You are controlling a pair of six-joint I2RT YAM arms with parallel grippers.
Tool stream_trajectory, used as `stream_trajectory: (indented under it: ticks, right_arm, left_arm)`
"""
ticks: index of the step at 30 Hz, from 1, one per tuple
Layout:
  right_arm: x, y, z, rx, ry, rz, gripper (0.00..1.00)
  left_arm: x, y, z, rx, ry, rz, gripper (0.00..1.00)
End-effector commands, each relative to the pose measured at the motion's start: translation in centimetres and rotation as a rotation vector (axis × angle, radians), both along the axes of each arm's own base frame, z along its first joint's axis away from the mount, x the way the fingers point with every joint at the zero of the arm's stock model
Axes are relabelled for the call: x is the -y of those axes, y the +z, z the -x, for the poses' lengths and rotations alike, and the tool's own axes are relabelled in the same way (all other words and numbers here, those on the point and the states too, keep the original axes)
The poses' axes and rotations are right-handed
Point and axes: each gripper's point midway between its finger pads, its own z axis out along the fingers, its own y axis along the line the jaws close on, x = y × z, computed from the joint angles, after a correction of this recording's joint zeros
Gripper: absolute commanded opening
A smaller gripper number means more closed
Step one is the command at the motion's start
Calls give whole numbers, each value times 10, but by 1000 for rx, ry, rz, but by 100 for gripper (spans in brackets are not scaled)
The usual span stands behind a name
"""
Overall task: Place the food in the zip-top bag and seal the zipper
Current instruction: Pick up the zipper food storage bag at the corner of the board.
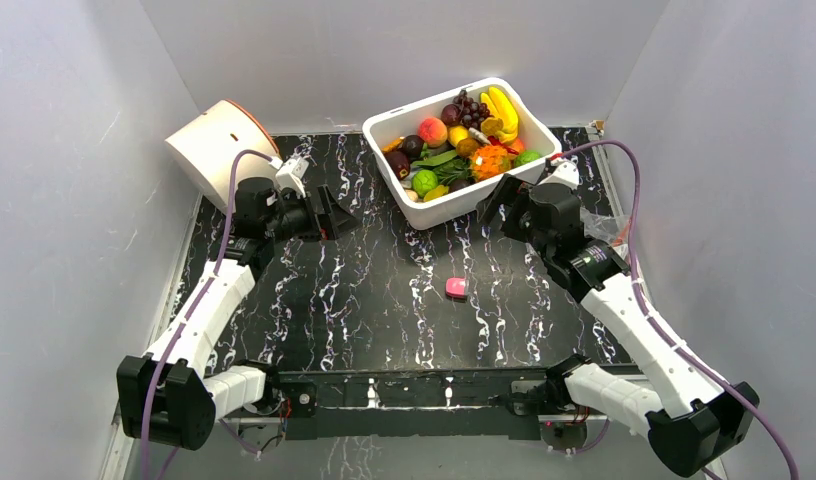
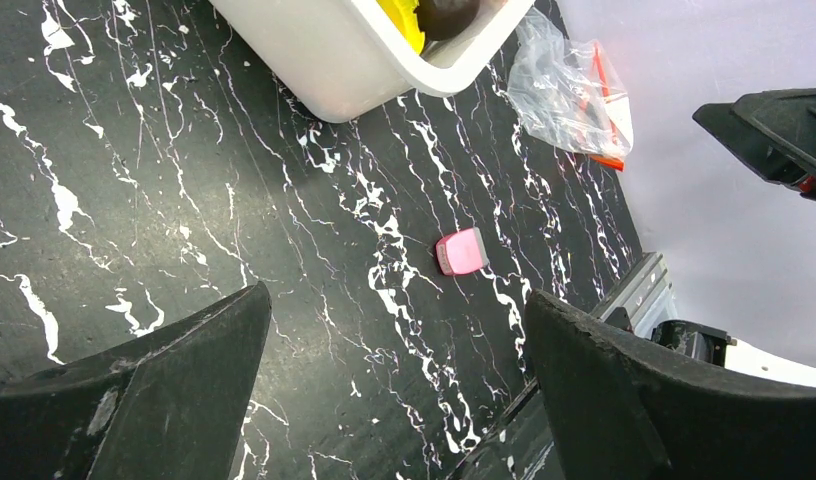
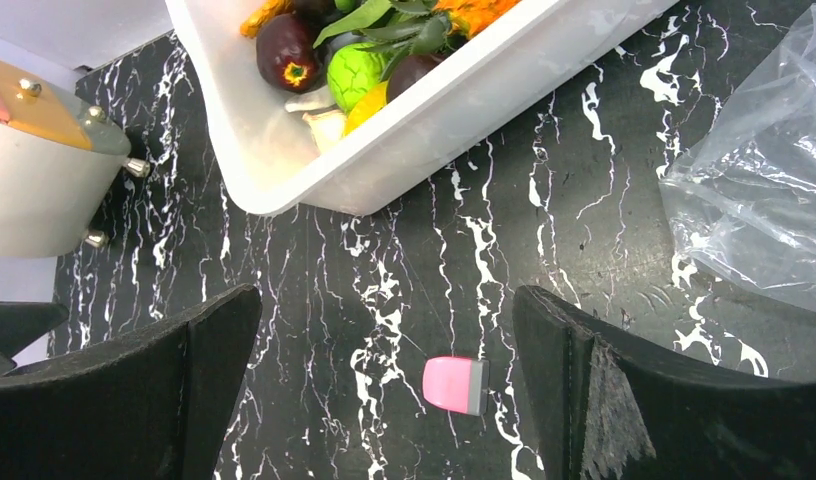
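The food [image 1: 464, 140] sat heaped in the white bin [image 3: 434, 140], just ahead of your right gripper's [image 3: 386, 300] spread, empty fingers; the bag [image 3: 759, 210] lay crumpled beyond one fingertip, outside the gap; the pink block [image 3: 454, 384] showed between them; your left gripper's [image 2: 396, 300] fingers stood wide too, holding nothing.

Black white-veined marble tabletop [image 1: 384, 290]; plain pale grey walls [image 1: 74, 150] on three sides; even light

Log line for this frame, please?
stage: not started | left gripper: open, empty | right gripper: open, empty | food: in white bin | bag: on table beside white bin | pink block: on table
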Motion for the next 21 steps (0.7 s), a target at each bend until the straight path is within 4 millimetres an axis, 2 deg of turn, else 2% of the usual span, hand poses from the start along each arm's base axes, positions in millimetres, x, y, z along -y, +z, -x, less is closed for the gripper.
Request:
stream_trajectory:
  ticks: [1, 3, 8, 13, 15, 18, 21]
  right_arm:
    - [5, 15, -10, 52, -44, -9, 98]
    - [8, 14, -11, 51, -64, -2, 98]
    - [33, 7, -17, 43, -201, 67, 98]
    - [51, -10, -26, 13, -304, 148, 97]
    - [59, -18, -29, -7, -342, 191, 89]
    - [73, -31, -38, -39, -404, 236, 67]
    - [84, -42, -47, -60, -441, 247, 60]
  left_arm:
    - [-2, 13, 0, 47, 1, 0, 99]
    - [-3, 13, -1, 44, 0, -6, 98]
    - [-1, 6, 1, 23, -20, -14, 98]
    - [-2, 0, 0, 0, -26, -28, 98]
    - [2, -4, 1, -13, -60, -31, 98]
    - [5, -8, 4, -12, -81, -45, 98]
    - [5, -5, 7, 25, -85, -67, 98]
